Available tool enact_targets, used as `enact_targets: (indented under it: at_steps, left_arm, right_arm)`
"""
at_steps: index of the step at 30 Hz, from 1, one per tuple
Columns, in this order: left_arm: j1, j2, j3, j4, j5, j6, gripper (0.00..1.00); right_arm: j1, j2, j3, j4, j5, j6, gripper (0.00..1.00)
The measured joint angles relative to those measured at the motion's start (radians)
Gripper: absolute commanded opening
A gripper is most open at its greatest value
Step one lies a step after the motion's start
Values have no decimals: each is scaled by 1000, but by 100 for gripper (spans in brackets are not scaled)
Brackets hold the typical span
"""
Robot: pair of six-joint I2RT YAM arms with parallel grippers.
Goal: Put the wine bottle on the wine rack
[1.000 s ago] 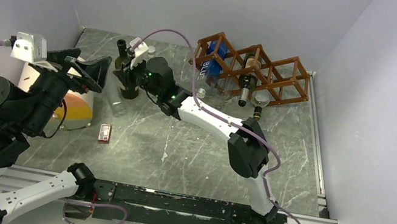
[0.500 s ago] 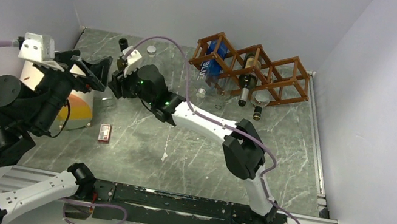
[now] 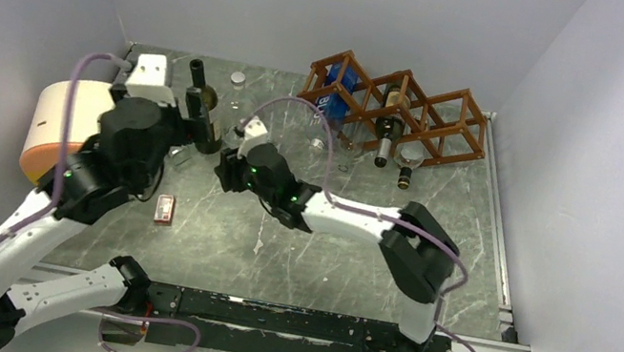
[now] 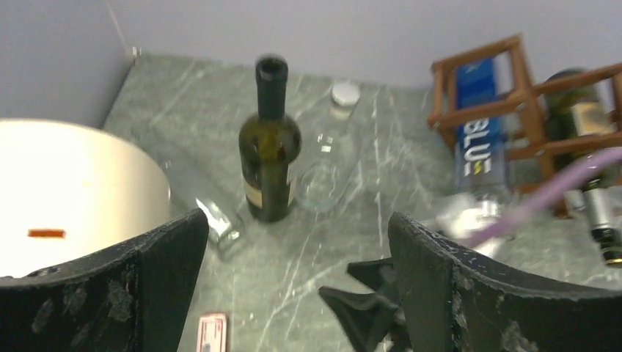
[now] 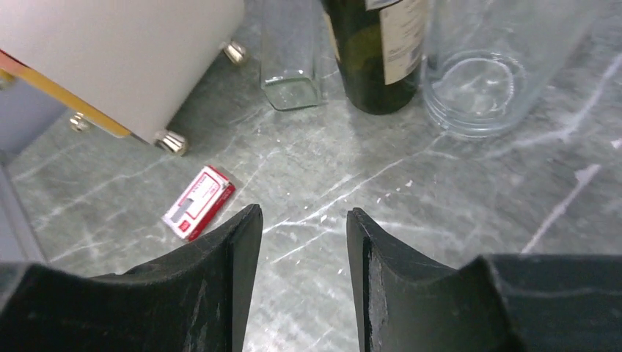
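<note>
The dark green wine bottle (image 3: 198, 74) stands upright at the back left of the table; it also shows in the left wrist view (image 4: 270, 147), and its base shows in the right wrist view (image 5: 378, 51). The reddish-brown wooden wine rack (image 3: 438, 126) stands at the back right and also shows in the left wrist view (image 4: 513, 95). It holds a blue bottle (image 3: 334, 93) and a dark bottle (image 3: 387, 126). My left gripper (image 3: 196, 122) is open and empty high above the table, still short of the wine bottle (image 4: 297, 220). My right gripper (image 3: 225, 170) is open and empty, a little nearer and to the right (image 5: 302, 220).
A white container with an orange band (image 3: 60, 127) stands at the left. A small red box (image 3: 165, 208) lies in front of it. A clear glass jar (image 5: 477, 81) and a small square glass bottle (image 5: 290, 59) flank the wine bottle. Bottles lie in the rack (image 3: 405, 173), their necks sticking out of its front.
My right gripper has drawn back from the wine bottle toward the near right. My left arm has swung in from the left and now faces the bottle.
</note>
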Motion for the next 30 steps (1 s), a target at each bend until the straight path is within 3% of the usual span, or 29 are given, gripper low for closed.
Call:
enact_targets:
  at_steps: [2,6,11,16,23,30]
  left_arm:
    - [11,35,-36,-30,-15,-70,79]
    - [59,90,-120,-107,-9,-249,67]
    - [111,112,-274,-167,20,-452,71]
    - [221,200,-373,-165,88,-562,78]
    - [332,390,-439,-38,118,-599,73]
    - [366,518,-443,174,-8,-567,75]
  right_arm:
    - [0,-77,-71,27,27,28,48]
    - [0,-212,-184,82,83,75,45]
    - [-1,-293,-266,92,136,106,43]
    - [-1,-337,-323,77,159,125,42]
    - [-3,-406,-359,60,172,132,42]
    - [-5,-476,-378,39,191,128,42]
